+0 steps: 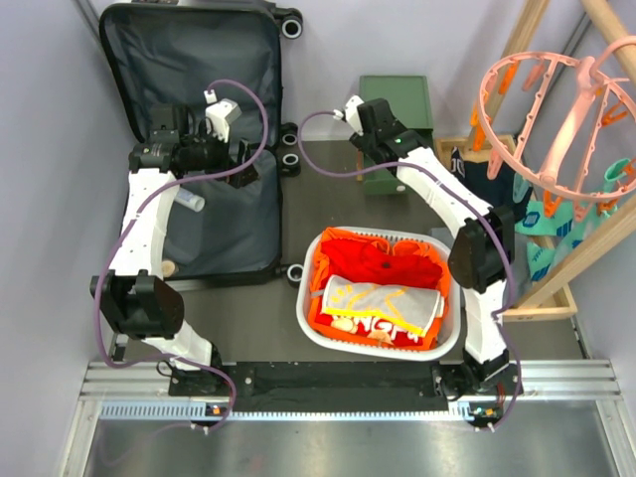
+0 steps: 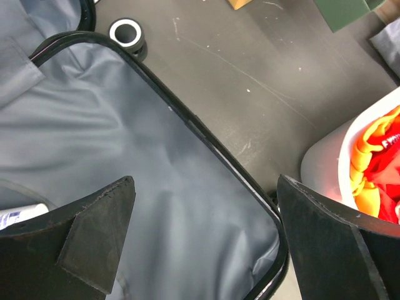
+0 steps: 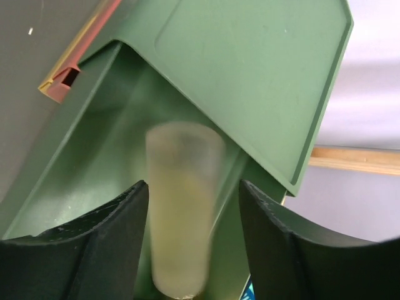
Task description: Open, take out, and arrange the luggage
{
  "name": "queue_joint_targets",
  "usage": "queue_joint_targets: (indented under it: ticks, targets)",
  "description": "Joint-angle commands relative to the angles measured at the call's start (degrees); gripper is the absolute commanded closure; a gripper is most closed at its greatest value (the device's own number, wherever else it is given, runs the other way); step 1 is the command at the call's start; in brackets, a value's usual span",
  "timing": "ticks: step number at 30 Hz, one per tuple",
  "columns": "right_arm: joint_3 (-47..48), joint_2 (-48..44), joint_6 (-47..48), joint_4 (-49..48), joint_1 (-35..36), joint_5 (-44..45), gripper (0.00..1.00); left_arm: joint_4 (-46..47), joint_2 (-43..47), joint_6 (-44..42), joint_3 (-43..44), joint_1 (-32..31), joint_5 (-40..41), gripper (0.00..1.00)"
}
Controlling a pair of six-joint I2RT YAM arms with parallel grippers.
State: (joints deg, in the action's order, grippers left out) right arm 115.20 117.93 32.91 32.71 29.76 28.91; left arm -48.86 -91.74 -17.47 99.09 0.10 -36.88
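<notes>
The luggage (image 1: 229,224) lies open at the left, its dark grey lining up and its lid (image 1: 189,60) leaning against the back wall. My left gripper (image 1: 243,164) hangs over the lower half near its right rim, and in the left wrist view it (image 2: 205,187) is open wide over bare lining (image 2: 125,125). A small white tube (image 1: 192,202) lies in the lining. My right gripper (image 1: 358,111) is above the green drawer box (image 1: 397,99). Between its parted fingers (image 3: 192,187) is a blurred, pale yellowish bottle (image 3: 181,206), with a gap on the right side.
A white laundry basket (image 1: 308,318) holding red, orange and grey clothes stands front centre, and its wall (image 2: 325,162) is close to the suitcase's corner. A pink round peg hanger (image 1: 556,109) on a wooden rack (image 1: 586,248) fills the right. The suitcase wheels (image 1: 290,159) sit between the suitcase and the box.
</notes>
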Motion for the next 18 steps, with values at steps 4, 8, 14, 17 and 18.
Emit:
queue_joint_targets:
  ticks: [4, 8, 14, 17, 18]
  targets:
    - [3.2, -1.3, -1.7, -1.4, 0.8, 0.8, 0.34, 4.9, 1.6, 4.8, -1.2, 0.1, 11.9, 0.01]
    - [3.0, -3.3, -2.8, -1.2, 1.3, 0.9, 0.34, 14.2, -1.1, 14.9, -4.8, 1.0, 34.0, 0.01]
    - [-0.1, -9.4, -6.6, -2.2, 3.5, 0.4, 0.34, 11.3, -12.4, 29.1, -0.8, 7.1, 53.6, 0.03]
    - [-2.4, -13.0, -8.9, -2.4, 5.2, 0.1, 0.34, 6.9, -17.0, 39.0, 0.4, 10.2, 57.8, 0.06]
    - [-3.4, -14.9, -9.5, -2.9, 5.7, -0.4, 0.34, 6.4, -17.8, 42.8, 0.3, 10.7, 60.3, 0.06]
